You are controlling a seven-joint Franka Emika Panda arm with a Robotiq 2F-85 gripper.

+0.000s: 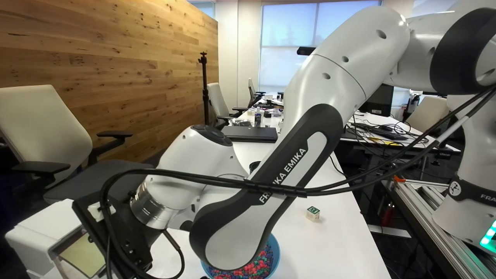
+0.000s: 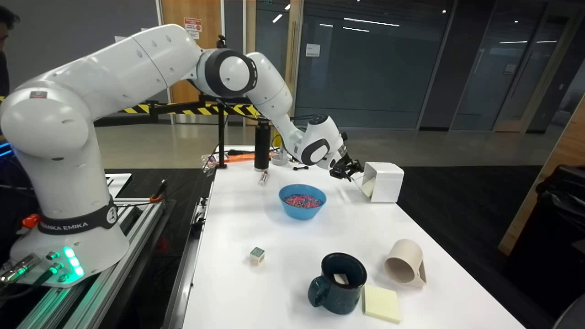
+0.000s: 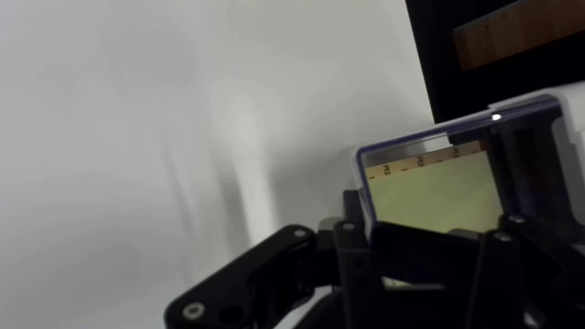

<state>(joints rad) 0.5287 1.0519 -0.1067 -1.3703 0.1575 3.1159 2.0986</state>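
Observation:
My black gripper (image 2: 354,172) is at the open face of a white box (image 2: 387,183) near the table's edge in an exterior view. In the wrist view, my gripper (image 3: 365,221) overlaps the lower part of a clear frame with a bluish rim (image 3: 402,139). One fingertip lies against the outer side of the frame's left wall. Dark gripper parts cover the other side, so I cannot tell whether the wall is pinched. A pad of yellow notes (image 3: 434,192) shows inside the frame. In an exterior view, the box (image 1: 40,232) shows at lower left and the fingers are hidden.
A blue bowl (image 2: 292,210) of small coloured pieces stands near the gripper. A small cube (image 2: 257,256), a dark mug (image 2: 340,292), a tipped beige mug (image 2: 406,256) and yellow notes (image 2: 381,304) lie on the white table. A black bottle (image 2: 262,146) stands at the back.

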